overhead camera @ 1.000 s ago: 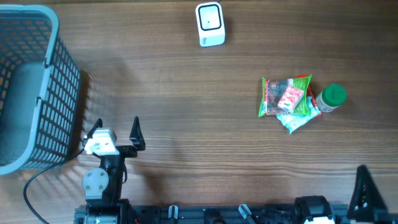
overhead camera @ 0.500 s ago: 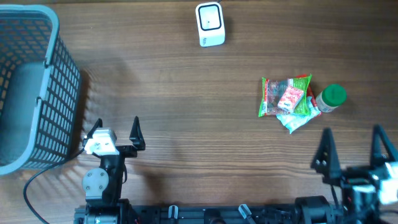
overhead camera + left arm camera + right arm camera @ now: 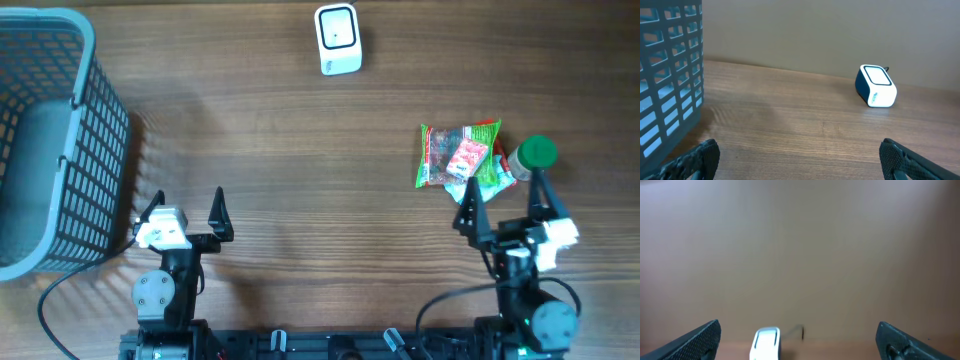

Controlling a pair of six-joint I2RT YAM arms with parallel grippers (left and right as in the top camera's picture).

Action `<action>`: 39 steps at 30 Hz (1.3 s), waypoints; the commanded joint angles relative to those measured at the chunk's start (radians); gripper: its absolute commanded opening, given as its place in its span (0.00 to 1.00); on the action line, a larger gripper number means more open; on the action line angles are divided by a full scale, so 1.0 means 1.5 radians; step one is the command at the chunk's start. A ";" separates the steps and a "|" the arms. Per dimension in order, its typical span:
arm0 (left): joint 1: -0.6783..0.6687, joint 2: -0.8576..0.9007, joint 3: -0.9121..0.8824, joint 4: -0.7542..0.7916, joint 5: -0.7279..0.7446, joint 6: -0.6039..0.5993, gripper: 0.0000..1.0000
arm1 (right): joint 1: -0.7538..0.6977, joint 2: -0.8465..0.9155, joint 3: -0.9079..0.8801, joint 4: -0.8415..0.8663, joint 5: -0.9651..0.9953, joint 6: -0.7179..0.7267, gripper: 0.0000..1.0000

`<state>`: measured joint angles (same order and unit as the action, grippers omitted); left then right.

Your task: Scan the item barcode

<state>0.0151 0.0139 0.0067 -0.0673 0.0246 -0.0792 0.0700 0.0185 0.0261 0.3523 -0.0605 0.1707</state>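
Several snack packets lie in a green and red pile (image 3: 460, 157) at the right of the table, with a green-capped bottle (image 3: 535, 157) touching the pile's right side. The white barcode scanner (image 3: 337, 38) stands at the far edge; it also shows in the left wrist view (image 3: 876, 86) and, blurred, in the right wrist view (image 3: 766, 342). My right gripper (image 3: 505, 190) hovers open just on the near side of the pile and bottle, holding nothing. My left gripper (image 3: 188, 205) is open and empty at the near left, over bare wood (image 3: 800, 157).
A grey-blue mesh basket (image 3: 82, 60) fills the left end of the table, close beside the left gripper, and its wall (image 3: 670, 75) shows at the left of the left wrist view. A black cable trails at the near left edge.
The right arm has come in from the near right corner and moved left and forward to just short of the packet pile. The left arm has not moved.
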 commanded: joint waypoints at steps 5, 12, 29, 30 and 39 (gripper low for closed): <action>0.005 -0.006 -0.001 -0.006 0.005 0.013 1.00 | -0.002 -0.010 -0.014 -0.146 -0.017 0.027 1.00; 0.005 -0.006 -0.001 -0.006 0.005 0.013 1.00 | -0.001 -0.010 -0.014 -0.229 -0.048 -0.093 1.00; 0.005 -0.006 -0.001 -0.006 0.005 0.013 1.00 | -0.002 -0.010 -0.014 -0.230 -0.033 -0.165 1.00; 0.005 -0.006 -0.001 -0.006 0.005 0.013 1.00 | -0.002 -0.010 -0.014 -0.230 -0.033 -0.165 1.00; 0.005 -0.006 -0.001 -0.006 0.005 0.013 1.00 | -0.002 -0.010 -0.014 -0.231 -0.033 -0.165 1.00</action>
<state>0.0151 0.0139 0.0067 -0.0673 0.0246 -0.0792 0.0700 0.0154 0.0059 0.0032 -0.1085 -0.0586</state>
